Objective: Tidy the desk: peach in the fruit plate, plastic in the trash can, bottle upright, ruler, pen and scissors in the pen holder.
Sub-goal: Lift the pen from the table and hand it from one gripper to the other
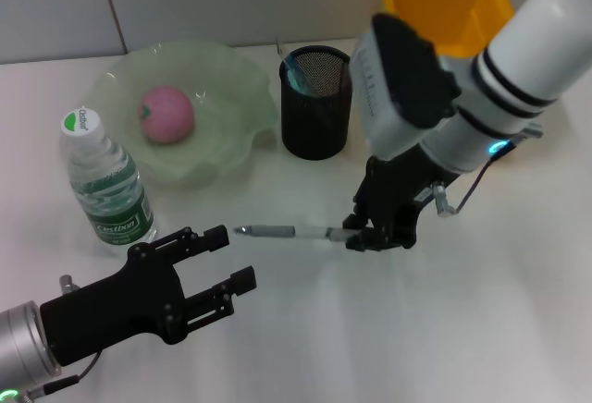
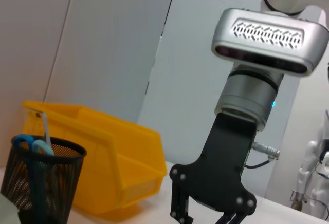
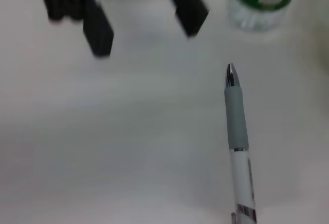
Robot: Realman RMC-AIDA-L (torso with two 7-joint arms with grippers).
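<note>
At centre frame the pen (image 1: 287, 232) is held lengthwise left to right above the bench (image 1: 481, 311), its right end pinched by the right gripper (image 1: 356, 235)'s closed fingers, while the left gripper (image 1: 222, 264) hovers open and empty at lower left.

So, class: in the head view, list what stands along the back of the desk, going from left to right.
Water bottle → green plate holding the peach → black mesh pen holder → yellow bin.

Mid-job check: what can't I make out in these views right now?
- Holder contents: mesh and rim hide most; scissors show only handles.
- Bin: right arm covers part of it, inside unseen.
</note>
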